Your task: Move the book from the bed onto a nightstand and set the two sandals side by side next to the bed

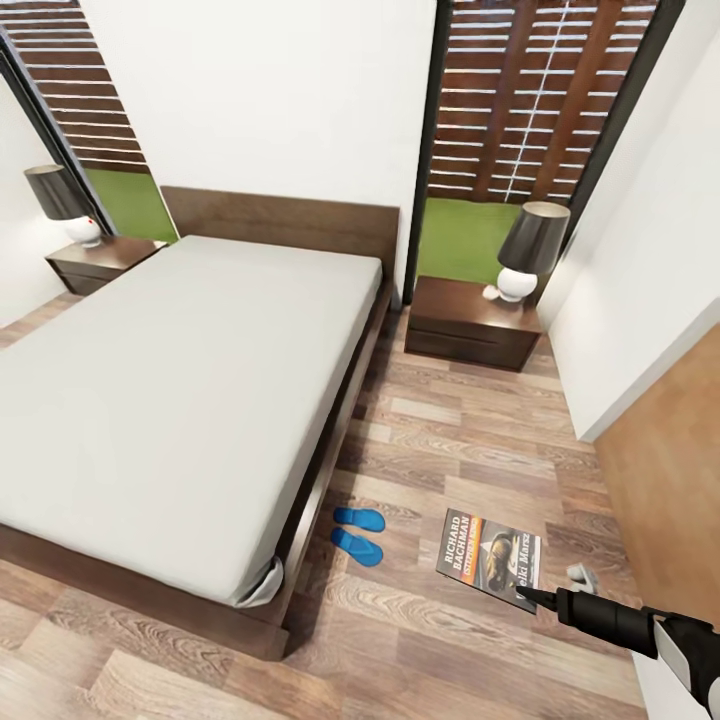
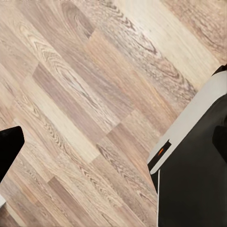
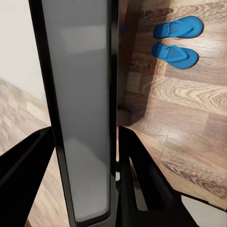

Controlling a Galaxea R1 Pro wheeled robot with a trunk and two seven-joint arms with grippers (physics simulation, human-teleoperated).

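The book, dark with an orange band, hangs low over the floor right of the bed, with my right gripper shut on its near corner. In the right wrist view the book runs edge-on between the black fingers. Two blue sandals lie side by side on the floor against the bed's right side, seen again past the book. One nightstand stands right of the headboard, the other left of it. My left gripper hangs open over bare floor.
Each nightstand carries a lamp with a dark shade. A white wall with a wooden panel closes the right side. A small grey part of me shows near my right gripper. A strip of wooden floor runs to the right nightstand.
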